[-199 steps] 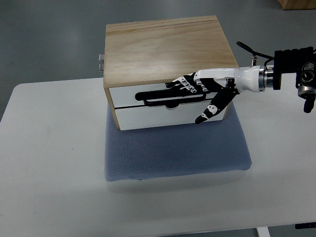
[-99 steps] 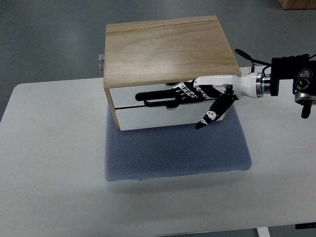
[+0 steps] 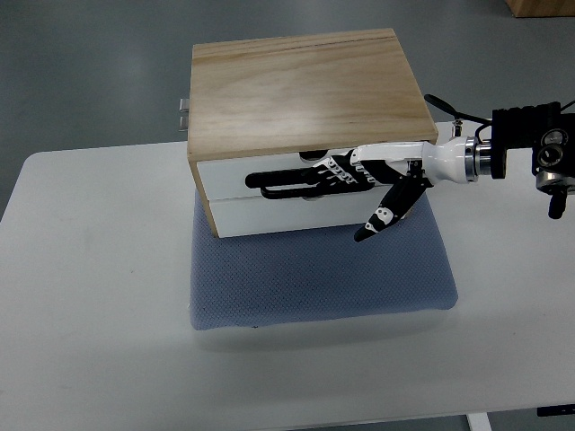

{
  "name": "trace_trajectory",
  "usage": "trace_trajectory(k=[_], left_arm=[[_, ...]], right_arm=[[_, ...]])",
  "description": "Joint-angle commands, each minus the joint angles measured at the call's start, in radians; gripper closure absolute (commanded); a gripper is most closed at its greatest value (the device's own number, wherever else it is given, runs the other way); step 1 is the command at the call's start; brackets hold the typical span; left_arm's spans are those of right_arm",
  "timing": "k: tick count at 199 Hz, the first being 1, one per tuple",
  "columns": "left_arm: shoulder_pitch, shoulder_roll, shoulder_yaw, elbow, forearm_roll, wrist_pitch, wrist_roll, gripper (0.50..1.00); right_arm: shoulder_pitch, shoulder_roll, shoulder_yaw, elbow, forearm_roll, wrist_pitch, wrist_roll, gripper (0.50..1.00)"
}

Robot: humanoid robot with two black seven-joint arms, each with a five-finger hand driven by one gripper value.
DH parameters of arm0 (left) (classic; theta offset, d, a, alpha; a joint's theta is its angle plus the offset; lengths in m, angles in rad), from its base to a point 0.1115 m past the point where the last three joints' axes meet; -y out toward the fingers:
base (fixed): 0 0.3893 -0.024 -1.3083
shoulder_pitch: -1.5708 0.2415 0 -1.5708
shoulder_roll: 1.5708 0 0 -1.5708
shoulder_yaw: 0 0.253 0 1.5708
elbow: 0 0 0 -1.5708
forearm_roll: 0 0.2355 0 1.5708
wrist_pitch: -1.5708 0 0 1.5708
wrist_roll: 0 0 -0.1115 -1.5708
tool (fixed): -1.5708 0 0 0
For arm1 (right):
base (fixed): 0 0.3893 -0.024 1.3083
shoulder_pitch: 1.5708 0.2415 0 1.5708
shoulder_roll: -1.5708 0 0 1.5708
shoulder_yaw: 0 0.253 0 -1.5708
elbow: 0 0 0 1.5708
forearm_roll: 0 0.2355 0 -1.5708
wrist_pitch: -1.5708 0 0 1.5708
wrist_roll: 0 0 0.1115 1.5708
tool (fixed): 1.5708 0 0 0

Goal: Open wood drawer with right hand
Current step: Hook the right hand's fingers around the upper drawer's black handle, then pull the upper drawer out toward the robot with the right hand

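Standing on blue mat [image 3: 314, 278], white table [image 3: 90, 296], grey floor: wood drawer [image 3: 296, 184].

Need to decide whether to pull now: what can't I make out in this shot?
- Top view: whether the right hand actually hooks the black handle; the fingers cover it.
- Drawer contents: hidden behind its white front.
- Small metal part at the left side of the wood box: mostly hidden, too small.
- Left arm: out of frame.

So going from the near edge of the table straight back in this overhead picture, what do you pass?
Bare white table → blue mat → white drawer front with its black handle → the wooden box top.
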Motion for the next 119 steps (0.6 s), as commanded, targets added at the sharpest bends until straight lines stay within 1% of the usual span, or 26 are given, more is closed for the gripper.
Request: trace_trajectory(k=[1, 77, 119], left_arm=[[0.000, 0.000, 0.000, 0.000, 0.000, 0.000, 0.000, 0.500], [0.000, 0.000, 0.000, 0.000, 0.000, 0.000, 0.000, 0.500], [0.000, 0.000, 0.000, 0.000, 0.000, 0.000, 0.000, 0.500]], right_arm=[[0.004, 0.000, -0.015, 0.004, 0.000, 0.001, 0.000, 0.556], [0.015, -0.017, -0.040, 0.078, 0.003, 0.013, 0.000, 0.556], [0.019, -0.045, -0.040, 0.121, 0.003, 0.021, 0.000, 0.556]])
